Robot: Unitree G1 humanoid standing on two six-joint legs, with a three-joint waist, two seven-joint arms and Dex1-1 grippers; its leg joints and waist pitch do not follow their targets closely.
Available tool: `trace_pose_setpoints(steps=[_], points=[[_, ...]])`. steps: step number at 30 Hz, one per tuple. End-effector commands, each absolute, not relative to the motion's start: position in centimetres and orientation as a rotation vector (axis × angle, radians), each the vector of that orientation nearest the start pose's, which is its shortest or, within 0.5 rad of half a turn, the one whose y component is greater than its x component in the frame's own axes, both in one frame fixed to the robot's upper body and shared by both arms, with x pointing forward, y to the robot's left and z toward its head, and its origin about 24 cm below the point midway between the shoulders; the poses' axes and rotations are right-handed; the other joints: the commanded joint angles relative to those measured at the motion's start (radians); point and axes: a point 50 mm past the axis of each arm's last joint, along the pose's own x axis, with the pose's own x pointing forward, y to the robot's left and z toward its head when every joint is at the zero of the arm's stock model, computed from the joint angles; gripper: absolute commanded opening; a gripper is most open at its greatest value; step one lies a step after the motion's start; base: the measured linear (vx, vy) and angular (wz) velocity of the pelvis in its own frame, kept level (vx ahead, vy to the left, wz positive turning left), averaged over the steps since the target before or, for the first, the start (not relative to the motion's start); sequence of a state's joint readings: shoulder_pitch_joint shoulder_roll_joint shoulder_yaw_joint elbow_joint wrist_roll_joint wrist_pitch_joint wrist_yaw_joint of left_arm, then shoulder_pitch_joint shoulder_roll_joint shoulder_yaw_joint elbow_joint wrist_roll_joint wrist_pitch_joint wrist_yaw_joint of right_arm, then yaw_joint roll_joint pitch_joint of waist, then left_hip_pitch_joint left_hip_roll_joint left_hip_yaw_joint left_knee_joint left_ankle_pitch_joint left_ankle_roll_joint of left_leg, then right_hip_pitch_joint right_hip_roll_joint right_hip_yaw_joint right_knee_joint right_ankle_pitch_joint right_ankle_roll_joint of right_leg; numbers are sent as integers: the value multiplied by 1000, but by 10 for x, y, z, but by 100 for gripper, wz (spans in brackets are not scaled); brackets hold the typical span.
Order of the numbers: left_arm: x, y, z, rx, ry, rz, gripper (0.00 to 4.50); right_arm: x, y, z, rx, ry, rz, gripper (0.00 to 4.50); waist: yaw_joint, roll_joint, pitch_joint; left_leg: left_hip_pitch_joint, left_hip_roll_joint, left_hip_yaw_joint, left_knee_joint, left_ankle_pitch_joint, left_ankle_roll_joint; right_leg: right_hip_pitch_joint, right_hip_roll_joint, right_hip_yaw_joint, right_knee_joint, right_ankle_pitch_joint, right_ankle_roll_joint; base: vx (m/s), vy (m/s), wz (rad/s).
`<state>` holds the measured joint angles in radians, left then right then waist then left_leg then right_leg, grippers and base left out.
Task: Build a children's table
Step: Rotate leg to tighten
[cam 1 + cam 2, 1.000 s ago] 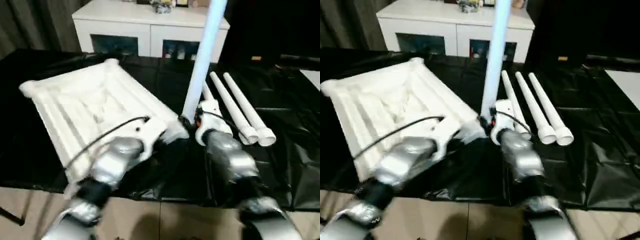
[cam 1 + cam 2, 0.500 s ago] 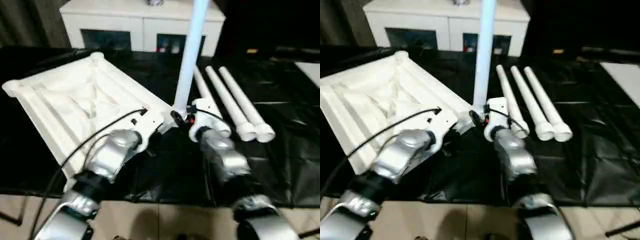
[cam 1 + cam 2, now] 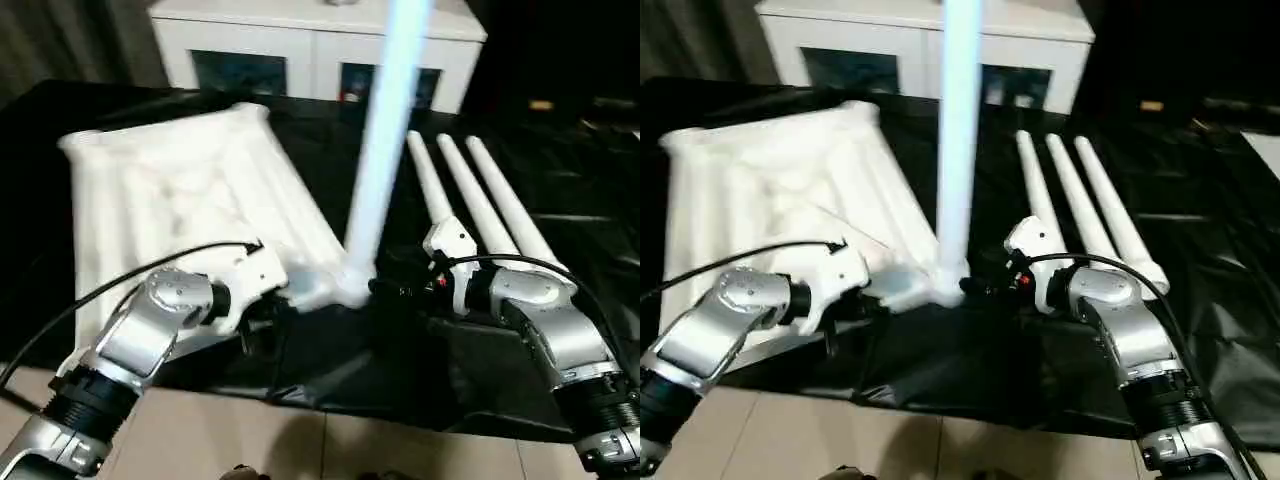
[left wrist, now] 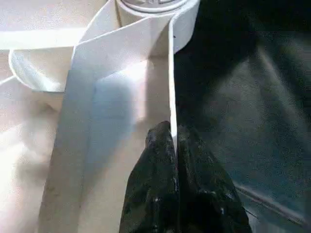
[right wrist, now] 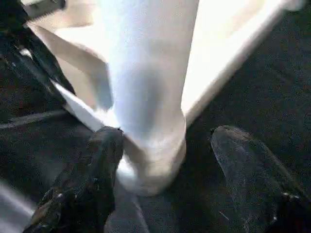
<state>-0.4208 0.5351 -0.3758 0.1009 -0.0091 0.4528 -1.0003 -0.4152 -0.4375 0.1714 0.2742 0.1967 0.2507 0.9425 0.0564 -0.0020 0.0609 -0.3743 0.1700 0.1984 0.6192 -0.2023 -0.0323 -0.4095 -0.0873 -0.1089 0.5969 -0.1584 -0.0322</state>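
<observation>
The white table top (image 3: 190, 190) lies upside down on the black sheet, ribs up. One white leg (image 3: 385, 140) stands upright in its near corner socket (image 3: 350, 290). My left gripper (image 4: 171, 132) is shut on the thin rim of the top just beside that socket. My right gripper (image 5: 167, 141) is open around the foot of the upright leg (image 5: 146, 87); one finger (image 5: 104, 150) rests near the socket and the other finger (image 5: 243, 155) stands apart from it. Three more legs (image 3: 475, 205) lie side by side to the right.
A white cabinet (image 3: 300, 45) with glass doors stands behind the table. The black sheet (image 3: 560, 180) covers the work table, whose front edge runs just below my forearms, with pale floor tiles (image 3: 300, 450) beyond it.
My right gripper has opened off the leg's foot and its forearm has swung out to the right. The leg stays upright in the socket. The camera has shifted.
</observation>
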Motion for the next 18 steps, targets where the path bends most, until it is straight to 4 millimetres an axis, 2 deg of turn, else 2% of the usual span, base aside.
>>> trace_pose_setpoints(steps=[1, 3, 6, 9, 13, 14, 18], points=[[284, 132, 74, 525, 468, -1213, 0, 305, -152, 74, -244, 294, 1072, 368, -3, -1, -58, 31, 74, -37, -91, -304, -2, 41, -78, 70, -79, -378, -182, 0, 0, 0], [283, 131, 74, 526, 466, -1217, 0, 304, -150, 71, -277, 307, 1085, 389, -4, 0, -59, 29, 74, -39, -94, -307, -10, 43, -77, 71, -78, -389, -171, 0, 0, 0], [282, 130, 74, 525, 465, -1225, 0, 304, -146, 66, -325, 325, 1114, 395, -3, -2, -61, 28, 72, -39, -94, -293, -15, 43, -80, 75, -78, -377, -166, 0, 0, 0], [282, 130, 75, 526, 461, -1228, 0, 306, -141, 62, -333, 331, 1104, 395, -3, -4, -64, 23, 70, -37, -91, -257, -1, 46, -81, 78, -74, -342, -177, 0, 0, 0], [283, 130, 75, 530, 463, -1229, 0, 310, -135, 63, -270, 313, 1093, 395, 0, -3, -67, 23, 70, -35, -87, -216, 15, 48, -79, 78, -67, -286, -193, 0, 0, 0], [283, 131, 75, 531, 463, -1229, 0, 311, -135, 64, -254, 308, 1093, 367, 0, -2, -68, 22, 70, -35, -87, -210, 16, 49, -79, 78, -65, -277, -196, 0, 0, 0], [283, 131, 74, 534, 467, -1228, 0, 312, -134, 65, -219, 294, 1094, 354, 2, -1, -68, 23, 71, -33, -86, -199, 20, 49, -77, 78, -62, -256, -204, 0, 0, 0]])
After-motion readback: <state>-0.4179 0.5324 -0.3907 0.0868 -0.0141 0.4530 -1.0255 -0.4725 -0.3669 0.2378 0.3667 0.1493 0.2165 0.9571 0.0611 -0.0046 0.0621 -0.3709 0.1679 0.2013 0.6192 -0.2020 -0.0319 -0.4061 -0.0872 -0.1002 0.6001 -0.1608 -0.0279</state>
